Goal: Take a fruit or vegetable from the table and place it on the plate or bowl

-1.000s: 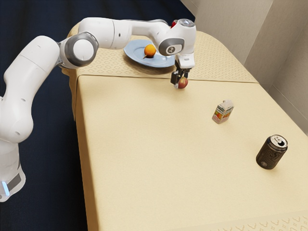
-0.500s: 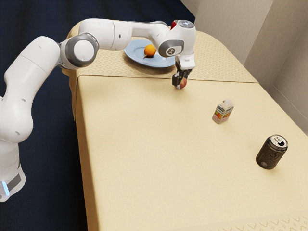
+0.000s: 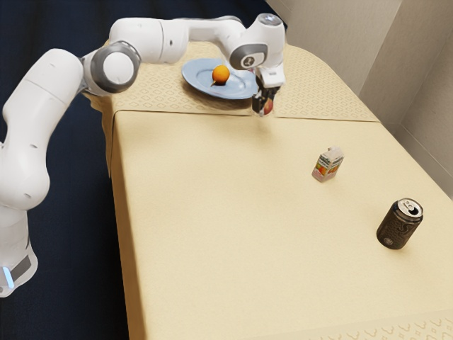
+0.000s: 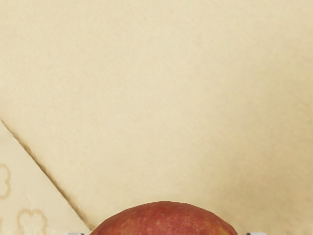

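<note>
Tan table (image 3: 233,234): pincer (image 3: 262,107) grips apple (image 4: 164,220) (reddish) beside plate (image 3: 202,76).

The apple (image 4: 164,220) is red (faintly yellow-streaked), the orange (image 3: 221,74) bright orange, the plate (image 3: 198,75) pale blue, the tabletop (image 3: 233,227) beige with clover-patterned borders.

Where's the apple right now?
Exterior view: the apple is clamped in the gripper above the table, just past the blue plate toward the exterior view's right; the orange lies on that plate.
</note>
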Controlling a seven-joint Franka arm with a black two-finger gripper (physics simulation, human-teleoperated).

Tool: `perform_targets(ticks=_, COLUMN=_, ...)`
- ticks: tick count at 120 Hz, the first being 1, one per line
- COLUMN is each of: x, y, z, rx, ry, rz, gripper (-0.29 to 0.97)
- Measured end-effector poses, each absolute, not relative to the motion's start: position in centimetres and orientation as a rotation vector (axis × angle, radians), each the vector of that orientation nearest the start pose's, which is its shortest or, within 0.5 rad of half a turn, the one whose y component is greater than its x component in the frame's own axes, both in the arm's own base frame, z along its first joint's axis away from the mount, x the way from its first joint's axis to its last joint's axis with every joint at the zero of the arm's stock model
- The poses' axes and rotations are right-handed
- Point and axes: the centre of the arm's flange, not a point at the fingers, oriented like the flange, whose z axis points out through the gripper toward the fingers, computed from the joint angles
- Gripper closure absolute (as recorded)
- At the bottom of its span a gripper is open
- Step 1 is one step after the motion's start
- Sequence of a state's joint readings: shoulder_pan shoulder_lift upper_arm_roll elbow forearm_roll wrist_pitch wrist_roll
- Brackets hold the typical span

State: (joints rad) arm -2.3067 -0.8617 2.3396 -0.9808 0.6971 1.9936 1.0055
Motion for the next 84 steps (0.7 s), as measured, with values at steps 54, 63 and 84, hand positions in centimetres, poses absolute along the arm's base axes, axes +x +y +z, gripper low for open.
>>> perform_targets(ticks=54, x=67.0, y=37.9, z=51.2, rx=-2.617, ry=1.009, rz=-0.297, gripper=0.36)
perform_targets(ticks=63, x=66.5, y=38.8, z=51.0, rx=-2.629, ry=0.993, rz=-0.291, gripper=0.34)
perform_targets(ticks=84, x=65.3, y=40.6, z=50.6, rx=-2.656, ry=0.96, rz=-0.277, gripper=0.41)
